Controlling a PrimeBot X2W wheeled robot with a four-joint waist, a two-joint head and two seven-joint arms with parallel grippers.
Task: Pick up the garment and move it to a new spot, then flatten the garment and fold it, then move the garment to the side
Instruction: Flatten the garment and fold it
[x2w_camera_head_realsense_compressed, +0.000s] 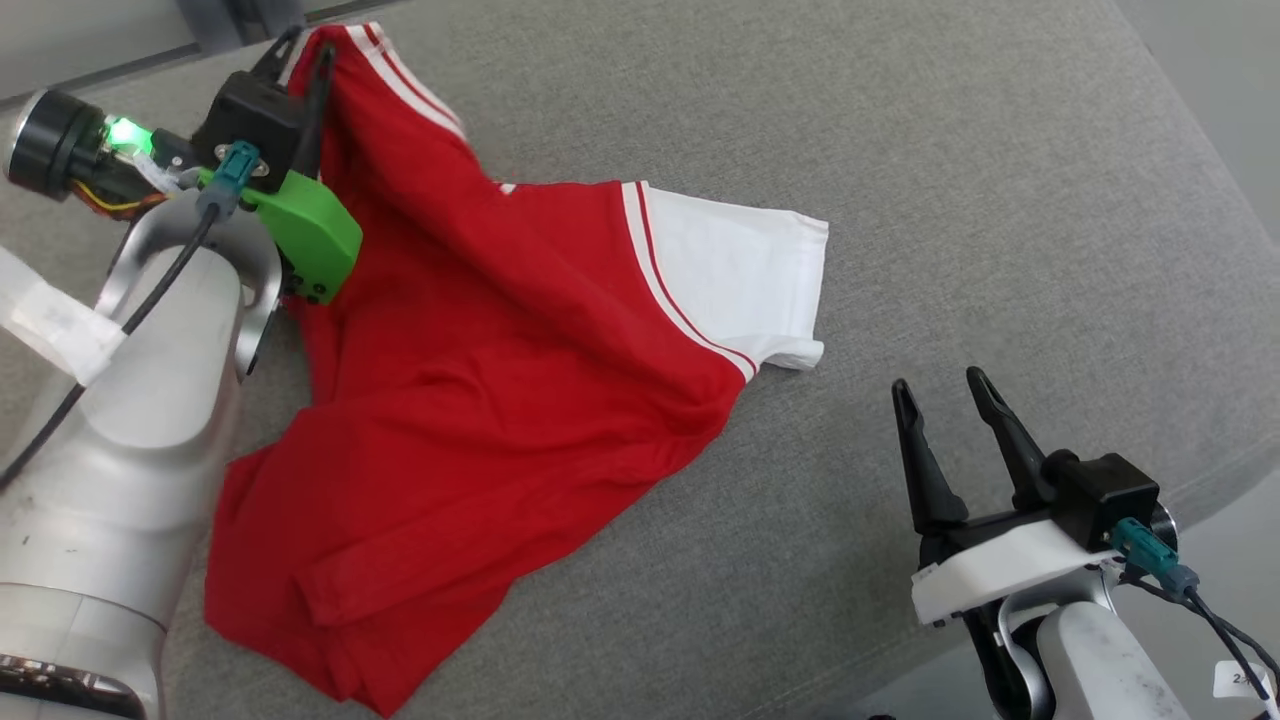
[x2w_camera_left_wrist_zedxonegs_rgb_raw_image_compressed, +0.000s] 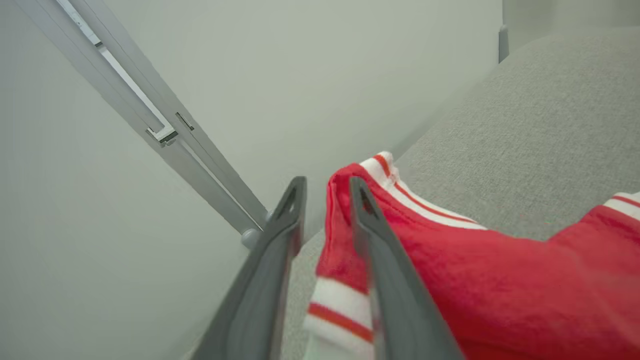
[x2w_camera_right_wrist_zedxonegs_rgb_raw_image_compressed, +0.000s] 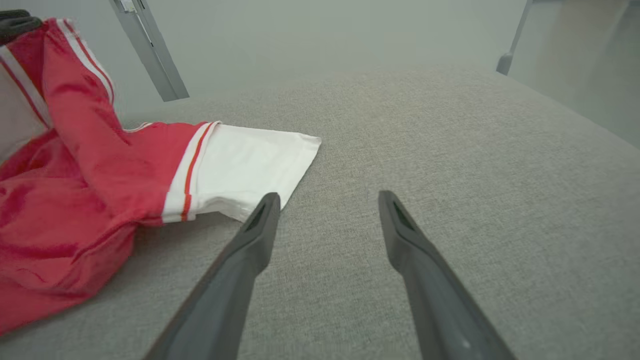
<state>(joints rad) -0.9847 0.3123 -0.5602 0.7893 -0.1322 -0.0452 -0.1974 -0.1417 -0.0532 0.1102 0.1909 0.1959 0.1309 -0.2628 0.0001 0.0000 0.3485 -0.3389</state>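
A grey fabric-covered surface (x2w_camera_head_realsense_compressed: 950, 180), a red garment (x2w_camera_head_realsense_compressed: 480, 400) lying crumpled on it, its white sleeve (x2w_camera_head_realsense_compressed: 740, 280) spread flat at the garment's right side, the surface's rounded edge farther right.

- Light's soft and even everywhere, pretty bright, no hard glare on the cushion (x2w_camera_head_realsense_compressed: 900, 200).
- Shadows are faint: just a thin dark rim under the shirt (x2w_camera_head_realsense_compressed: 480, 380) edges, a bit heavier under the white sleeve in the right wrist view.
- Green LED (x2w_camera_head_realsense_compressed: 122, 133) is blown out and tints the parts next to it.
- Head view is the sharpest; you can read the cushion weave.
- Left wrist view: shirt goes smeary toward the lower right, and the left fingers (x2w_camera_left_wrist_zedxonegs_rgb_raw_image_compressed: 270, 280) are soft close to the lens.
- Right wrist view: background looks hazy and washed out, and the right fingers (x2w_camera_right_wrist_zedxonegs_rgb_raw_image_compressed: 225, 295) blur near the bottom edge.
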